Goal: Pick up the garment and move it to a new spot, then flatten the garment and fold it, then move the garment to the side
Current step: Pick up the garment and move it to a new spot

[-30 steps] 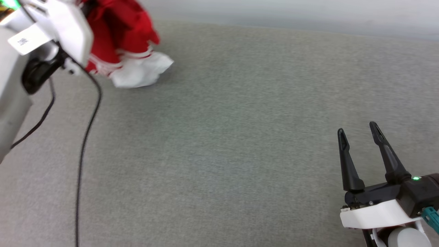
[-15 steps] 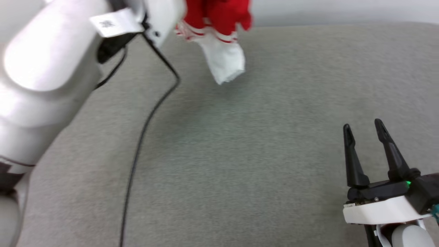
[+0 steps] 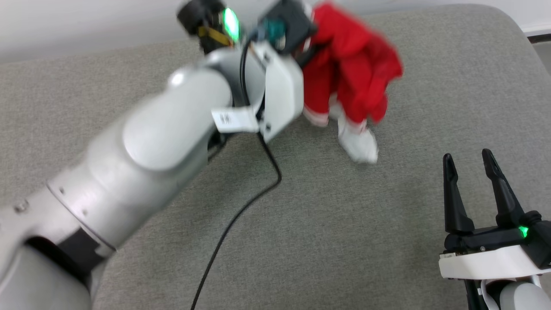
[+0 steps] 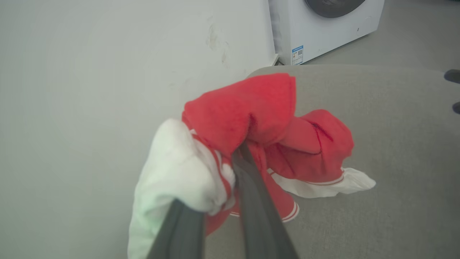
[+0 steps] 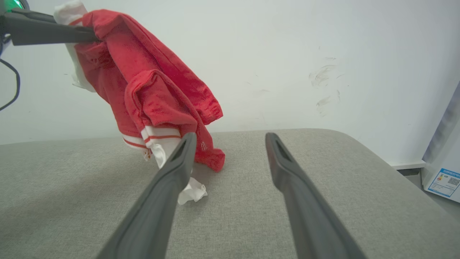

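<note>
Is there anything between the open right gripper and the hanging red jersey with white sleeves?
Nothing visible. Between the right gripper and the red jersey with white sleeves lies only bare grey padded surface; the black cable runs further left.

Laundry or utility room, set up as a test space. White front-loading washing machine (image 4: 323,28) with a dark round door and a sticker label (image 4: 297,54), on a bare grey floor (image 4: 413,32) past the worktop's far corner. Plain white wall (image 5: 287,54), scuffed. Worktop (image 3: 344,237) padded in grey fabric, corners rounded.
</note>
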### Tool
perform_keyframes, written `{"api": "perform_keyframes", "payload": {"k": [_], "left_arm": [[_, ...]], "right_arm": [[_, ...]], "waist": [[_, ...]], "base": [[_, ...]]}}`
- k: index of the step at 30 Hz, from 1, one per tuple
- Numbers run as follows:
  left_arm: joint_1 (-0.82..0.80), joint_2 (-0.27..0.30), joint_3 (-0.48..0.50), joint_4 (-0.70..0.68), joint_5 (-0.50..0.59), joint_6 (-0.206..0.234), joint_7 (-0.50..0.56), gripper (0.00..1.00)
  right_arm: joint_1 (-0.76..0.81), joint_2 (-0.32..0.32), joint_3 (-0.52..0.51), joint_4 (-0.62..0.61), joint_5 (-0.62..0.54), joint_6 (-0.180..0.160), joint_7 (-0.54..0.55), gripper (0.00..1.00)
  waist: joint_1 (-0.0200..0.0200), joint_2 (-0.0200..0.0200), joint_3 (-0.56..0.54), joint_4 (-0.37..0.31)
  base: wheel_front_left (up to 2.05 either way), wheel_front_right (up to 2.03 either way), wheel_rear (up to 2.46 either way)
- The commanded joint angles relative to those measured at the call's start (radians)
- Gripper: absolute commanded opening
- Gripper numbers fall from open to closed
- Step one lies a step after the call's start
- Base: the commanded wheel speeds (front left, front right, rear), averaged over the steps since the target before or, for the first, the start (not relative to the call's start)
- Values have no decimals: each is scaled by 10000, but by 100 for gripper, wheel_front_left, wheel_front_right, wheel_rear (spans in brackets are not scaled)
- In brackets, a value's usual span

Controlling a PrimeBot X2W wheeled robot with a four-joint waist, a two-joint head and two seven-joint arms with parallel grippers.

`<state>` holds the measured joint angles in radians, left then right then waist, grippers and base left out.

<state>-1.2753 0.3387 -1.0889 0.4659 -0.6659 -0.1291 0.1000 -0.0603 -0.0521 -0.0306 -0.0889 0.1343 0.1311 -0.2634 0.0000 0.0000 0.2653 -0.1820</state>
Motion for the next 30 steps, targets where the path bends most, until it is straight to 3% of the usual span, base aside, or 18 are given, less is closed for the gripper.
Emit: {"api": "perform_keyframes", "payload": {"k": [1, 13, 22, 28, 29, 30], "left_arm": [[521, -18, -131, 183, -95, 12, -158, 0], [3915, 295, -471, 1583, -914, 421, -1324, 0], [6004, 977, -180, 1844, -1749, 961, -1869, 0], [6784, 1131, 10, 1840, -2125, 1212, -2206, 0], [6854, 1128, 50, 1844, -2150, 1299, -2299, 23], [6886, 1141, 76, 1866, -2126, 1393, -2419, 96]], "right_arm": [[51, 32, -54, -23, 35, -7, -21, 100], [191, 29, -195, 165, -158, -7, -21, 100], [401, 30, -150, 250, -263, -7, -22, 100], [547, 30, -140, 343, -341, -7, -21, 100], [581, 30, -155, 359, -347, -7, -21, 100], [601, 28, -154, 382, -356, -7, -21, 100]], "waist": [[0, 0, 21, 58], [0, 0, -149, 722], [0, 0, -401, 990], [0, 0, -600, 1119], [0, 0, -656, 1159], [0, 0, -718, 1197]], "base": [[0, 0, 0], [0, 0, 0], [0, 0, 0], [0, 0, 0], [0, 0, 0], [0, 0, 0]]}}
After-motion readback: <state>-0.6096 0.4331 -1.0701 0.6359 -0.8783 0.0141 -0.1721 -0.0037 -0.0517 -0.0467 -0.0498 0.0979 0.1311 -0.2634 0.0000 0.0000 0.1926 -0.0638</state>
